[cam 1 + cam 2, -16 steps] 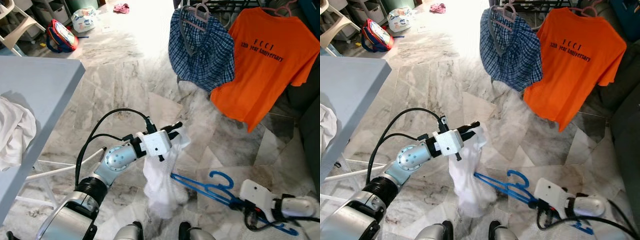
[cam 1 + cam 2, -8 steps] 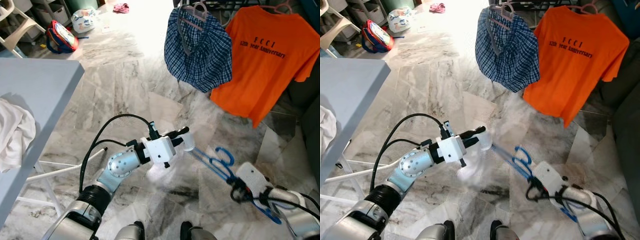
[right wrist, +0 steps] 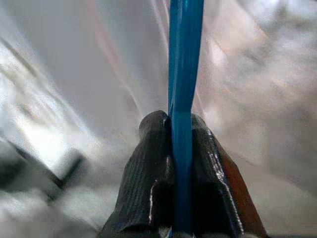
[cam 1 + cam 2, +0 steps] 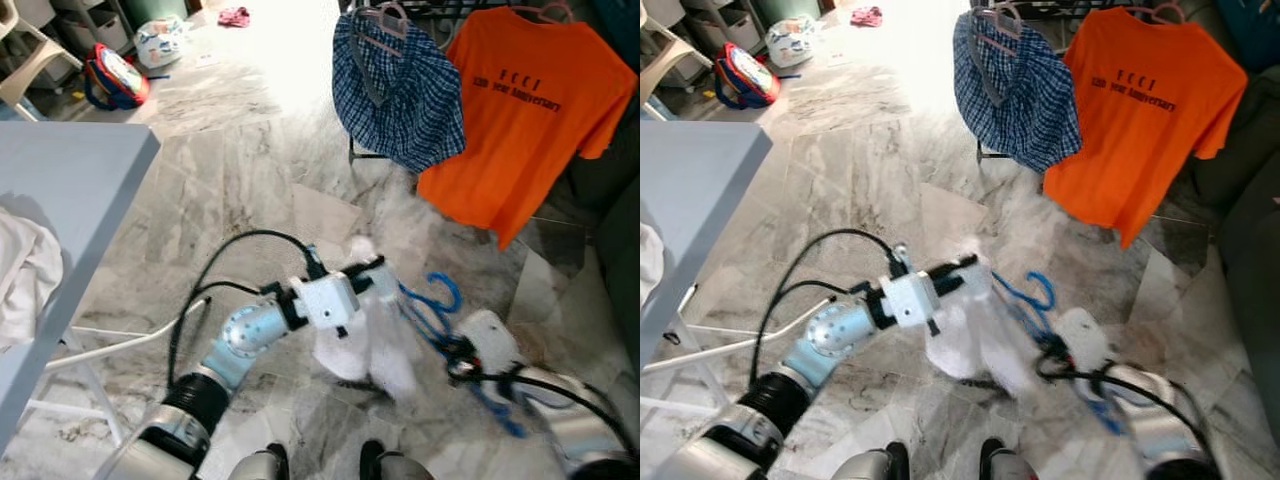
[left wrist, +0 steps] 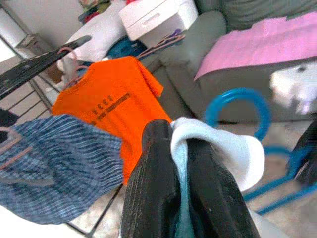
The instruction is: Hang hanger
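Robot's forward view, read left to right. At far left, a grey table (image 4: 70, 190) carries a crumpled white cloth (image 4: 25, 275) at its near edge. At centre, the left gripper (image 4: 368, 270) has its two black fingers (image 5: 153, 183) pinched shut on a fold of a white garment (image 4: 370, 335), which hangs from the grip in a loose, blurred bundle above the marble floor (image 4: 230, 170). Just to the right, the blue hanger (image 4: 435, 300) runs from the garment to the right gripper (image 3: 181, 144), its hook pointing up and away from the robot; the right wrist view shows the fingers (image 3: 151, 178) closed hard on one blue bar of the hanger. The hanger's near end lies against or inside the white garment; whether it is properly threaded through the neck cannot be told from the blur.

Beyond, at upper centre and right, a drying rack (image 4: 440, 8) already bears a blue checked garment (image 4: 400, 90) on a pink hanger (image 4: 385, 18) and an orange T-shirt (image 4: 525, 100). A sofa (image 5: 237, 49) stands behind the rack.

Progress, as judged: both items are in hand and held together, so pickup is done. The hanger is well apart from the rack and low in the scene. Seating the garment, lifting, approaching the rack and hooking the hanger over the rail all appear still to be done.
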Controlling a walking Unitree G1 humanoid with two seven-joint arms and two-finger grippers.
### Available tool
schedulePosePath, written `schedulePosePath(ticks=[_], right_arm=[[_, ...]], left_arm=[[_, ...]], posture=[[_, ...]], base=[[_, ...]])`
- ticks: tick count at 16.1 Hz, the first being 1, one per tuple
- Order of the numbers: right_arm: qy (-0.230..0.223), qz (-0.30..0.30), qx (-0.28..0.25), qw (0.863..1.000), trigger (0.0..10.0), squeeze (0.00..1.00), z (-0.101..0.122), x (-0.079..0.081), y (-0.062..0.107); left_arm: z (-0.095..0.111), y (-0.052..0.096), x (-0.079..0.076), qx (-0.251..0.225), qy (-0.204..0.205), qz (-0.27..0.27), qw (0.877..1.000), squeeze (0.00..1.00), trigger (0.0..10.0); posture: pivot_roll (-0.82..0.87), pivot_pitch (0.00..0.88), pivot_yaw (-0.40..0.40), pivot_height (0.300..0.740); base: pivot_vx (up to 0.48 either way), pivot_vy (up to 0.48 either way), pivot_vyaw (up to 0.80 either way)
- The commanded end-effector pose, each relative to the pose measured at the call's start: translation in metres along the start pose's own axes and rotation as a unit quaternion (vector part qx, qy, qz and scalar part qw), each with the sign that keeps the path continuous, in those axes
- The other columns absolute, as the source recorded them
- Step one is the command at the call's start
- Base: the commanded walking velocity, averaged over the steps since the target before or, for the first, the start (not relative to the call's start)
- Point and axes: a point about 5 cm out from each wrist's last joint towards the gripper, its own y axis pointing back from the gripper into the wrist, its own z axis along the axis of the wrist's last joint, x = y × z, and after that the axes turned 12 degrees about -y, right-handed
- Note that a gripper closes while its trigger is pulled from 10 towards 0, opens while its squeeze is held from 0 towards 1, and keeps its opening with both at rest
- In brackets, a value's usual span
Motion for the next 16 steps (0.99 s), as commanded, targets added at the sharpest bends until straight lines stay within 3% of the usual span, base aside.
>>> schedulePosePath(ticks=[1,4,6,8,10,12,14,15,16], right_arm=[[-0.031,0.053,-0.074,0.995,10.0,0.00,0.024,0.015,-0.003],[-0.075,0.134,-0.135,0.979,10.0,0.00,0.044,0.035,-0.001],[-0.052,0.140,-0.099,0.984,10.0,0.00,0.033,0.038,-0.002],[0.005,0.046,-0.025,0.999,10.0,0.00,0.012,0.020,-0.011],[0.007,0.037,-0.036,0.999,10.0,0.00,0.015,0.015,-0.009],[0.048,0.016,-0.009,0.999,10.0,0.00,0.012,0.001,0.000],[0.116,-0.008,0.031,0.993,10.0,0.00,0.007,-0.011,0.011],[0.141,-0.038,0.041,0.988,10.0,0.00,0.010,-0.019,0.019],[0.142,-0.060,0.020,0.988,10.0,0.00,0.017,-0.023,0.023]], left_arm=[[0.001,0.000,-0.005,0.000,-0.006,-0.019,1.000,0.00,10.0],[-0.003,0.001,-0.006,0.016,-0.013,-0.024,1.000,0.00,10.0],[-0.005,0.001,-0.004,0.021,-0.015,-0.021,0.999,0.00,10.0],[-0.003,-0.001,0.001,0.017,-0.025,-0.004,1.000,0.00,10.0],[-0.006,0.000,0.007,0.028,-0.030,0.009,0.999,0.00,10.0],[-0.014,0.005,0.017,0.054,-0.040,0.014,0.998,0.00,10.0],[-0.024,0.010,0.027,0.096,-0.054,0.018,0.994,0.00,10.0],[-0.035,0.015,0.031,0.144,-0.068,0.021,0.987,0.00,10.0],[-0.043,0.020,0.036,0.175,-0.074,0.031,0.981,0.00,10.0]], posture=[[0.00,0.235,0.084,0.740],[0.01,0.237,0.083,0.740],[0.01,0.236,0.084,0.740],[0.01,0.234,0.082,0.740],[0.01,0.233,0.084,0.740],[0.01,0.234,0.089,0.740],[0.01,0.236,0.092,0.740],[0.01,0.237,0.093,0.740],[0.01,0.239,0.094,0.740]], base=[[0.000,0.000,0.00],[0.000,0.000,0.00],[0.000,0.000,0.00],[0.000,0.000,0.00],[0.000,0.000,0.00],[0.000,0.000,0.00],[0.000,0.000,0.00],[0.000,0.000,0.00],[0.000,0.000,0.00]])
